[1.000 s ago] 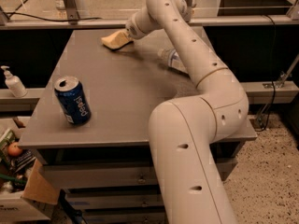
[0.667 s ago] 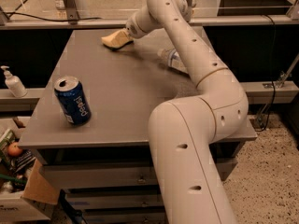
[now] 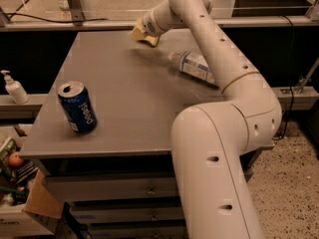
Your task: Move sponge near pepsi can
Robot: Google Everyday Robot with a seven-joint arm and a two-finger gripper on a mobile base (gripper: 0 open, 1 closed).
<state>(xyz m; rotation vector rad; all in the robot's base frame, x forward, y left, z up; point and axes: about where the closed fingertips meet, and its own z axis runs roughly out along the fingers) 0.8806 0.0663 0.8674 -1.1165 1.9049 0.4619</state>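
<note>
The pale yellow sponge [image 3: 147, 37] is at the far back edge of the grey table [image 3: 134, 108], held in my gripper [image 3: 140, 30] at the end of the white arm. The gripper is shut on the sponge and holds it slightly above the tabletop. The dark blue pepsi can [image 3: 77, 107] stands upright near the table's front left corner, far from the sponge and nearer the camera.
A clear plastic water bottle [image 3: 195, 66] lies on its side at the back right of the table, partly behind my arm. A soap dispenser [image 3: 14, 87] stands on a ledge at the left. A cardboard box [image 3: 42, 203] and clutter sit on the floor at the lower left.
The gripper and the sponge have shifted to the right and slightly further back along the table's far edge. The can and the bottle have not moved.
</note>
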